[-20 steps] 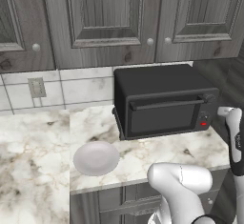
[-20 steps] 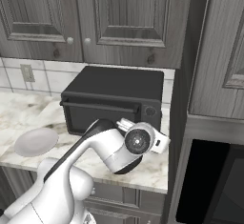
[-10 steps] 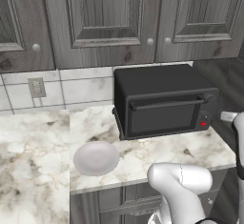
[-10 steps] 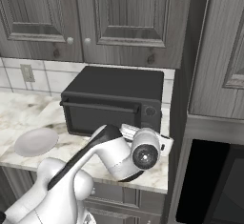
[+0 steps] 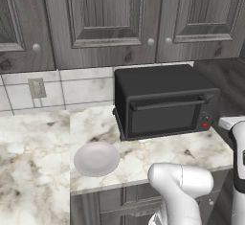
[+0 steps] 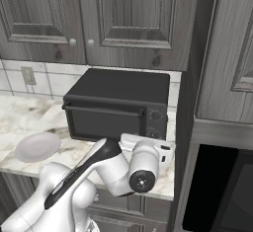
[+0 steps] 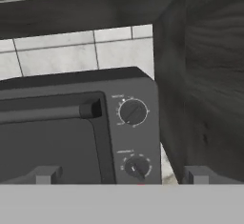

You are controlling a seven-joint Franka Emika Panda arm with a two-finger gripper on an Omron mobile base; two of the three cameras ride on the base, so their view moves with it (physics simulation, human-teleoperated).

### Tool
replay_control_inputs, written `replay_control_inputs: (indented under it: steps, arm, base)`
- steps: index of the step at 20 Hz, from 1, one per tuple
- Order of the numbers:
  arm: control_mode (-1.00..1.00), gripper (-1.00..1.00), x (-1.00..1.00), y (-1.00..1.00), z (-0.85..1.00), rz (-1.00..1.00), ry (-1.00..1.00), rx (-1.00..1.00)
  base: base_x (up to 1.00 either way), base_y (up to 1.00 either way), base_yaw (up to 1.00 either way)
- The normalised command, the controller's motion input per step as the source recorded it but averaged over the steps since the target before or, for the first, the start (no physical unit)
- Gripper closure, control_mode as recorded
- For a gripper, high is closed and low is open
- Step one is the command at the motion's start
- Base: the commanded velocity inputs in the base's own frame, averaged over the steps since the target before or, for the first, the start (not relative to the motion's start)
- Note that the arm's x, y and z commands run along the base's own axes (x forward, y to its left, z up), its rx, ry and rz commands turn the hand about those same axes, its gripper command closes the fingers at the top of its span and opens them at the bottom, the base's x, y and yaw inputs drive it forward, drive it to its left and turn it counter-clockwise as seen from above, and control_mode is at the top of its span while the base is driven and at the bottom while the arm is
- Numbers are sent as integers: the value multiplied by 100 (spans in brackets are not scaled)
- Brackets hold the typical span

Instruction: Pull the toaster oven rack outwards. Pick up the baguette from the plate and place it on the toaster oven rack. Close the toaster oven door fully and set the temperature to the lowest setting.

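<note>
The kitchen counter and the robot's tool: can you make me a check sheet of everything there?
Surface: marble counter, mostly bare.
Toaster oven: black, standing at the back against the tiled wall.
Toaster oven door: shut, bar handle along its top edge.
Rack: hidden behind the shut door.
Plate: white, left of the oven, with no bread on it.
Baguette: nothing seen.
Knobs: two dials on the oven's right panel.
Clutter: nothing seen.
Tool: open, holding nothing, facing the oven's front near the dials.
Cables: nothing seen; a wall outlet has nothing plugged in.
Surroundings: grey wood cabinets above.
</note>
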Motion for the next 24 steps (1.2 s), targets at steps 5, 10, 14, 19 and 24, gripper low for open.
replay_control_inputs:
  steps: [5,10,14,19,24]
  arm:
    - [-100,-100,0,3,0,3,-4,-2]
    - [-100,-100,0,0,-1,2,0,0]
    - [-100,-100,0,-4,-5,0,0,0]
    - [-100,-100,0,-7,0,1,0,0]
    - [-100,-100,0,-26,0,0,0,0]
  base:
    - [0,0,0]
    - [0,0,0]
    - [0,0,0]
    - [0,0,0]
    - [0,0,0]
